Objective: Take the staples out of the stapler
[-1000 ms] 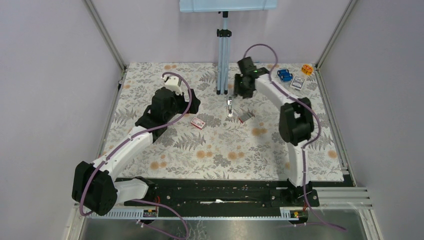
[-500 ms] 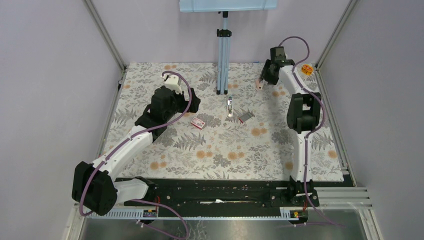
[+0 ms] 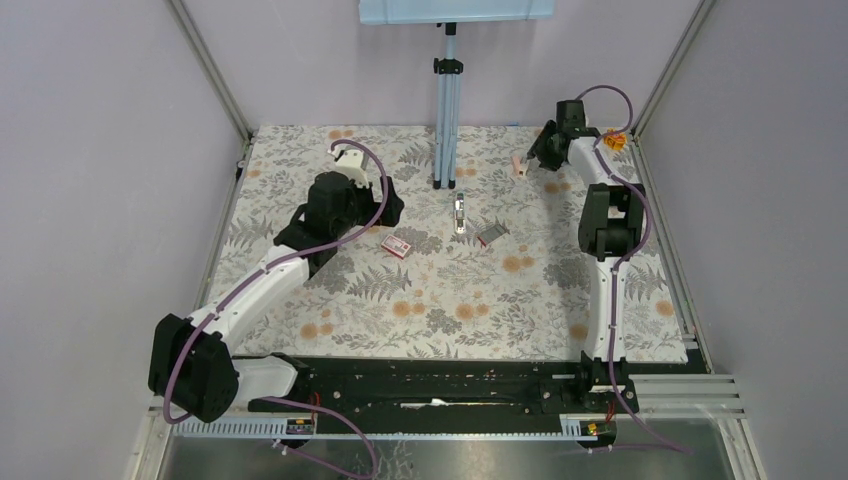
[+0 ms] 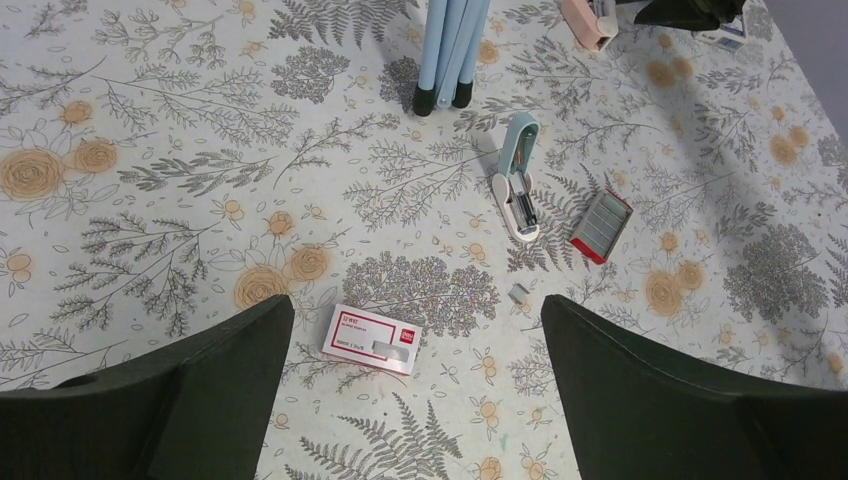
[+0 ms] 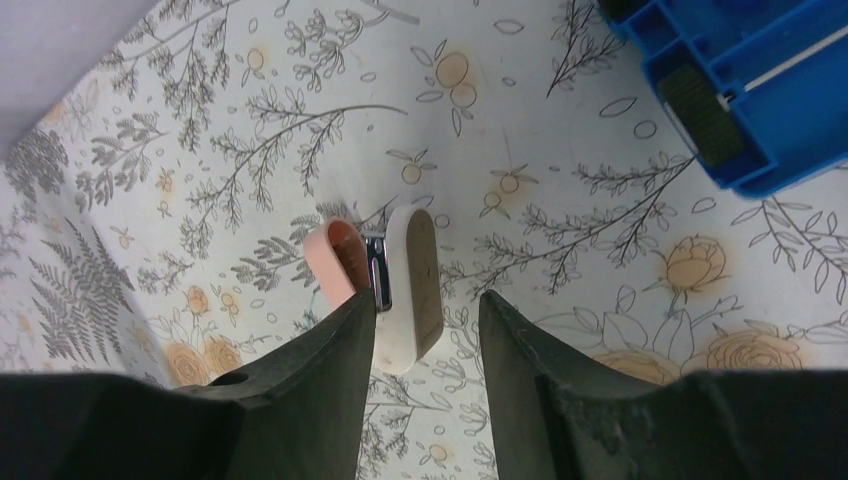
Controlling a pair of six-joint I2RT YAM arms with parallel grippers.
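Pink-cream mini stapler (image 5: 410, 270) half hidden behind right tool (image 5: 428, 305) – part-open, empty; left tool (image 4: 415, 305) wide, empty. Silvery staples (image 4: 518, 293) beside blue stapler (image 4: 517, 178).

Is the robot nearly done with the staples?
The blue stapler lies flipped open; a tiny silvery strip, likely the staples, lies near it. In hand: nothing, the right end effector is open over a pink stapler. Left: maybe more inside, too small to tell.

The left arm (image 3: 262, 283) reaches forward from its base with its elbow bent, the left end effector (image 4: 417, 310) pointing mostly forward with fingers spread wide, while the right arm (image 3: 603, 225) stretches far toward the back right corner, the right end effector (image 5: 427, 300) held low with fingers narrowly parted.
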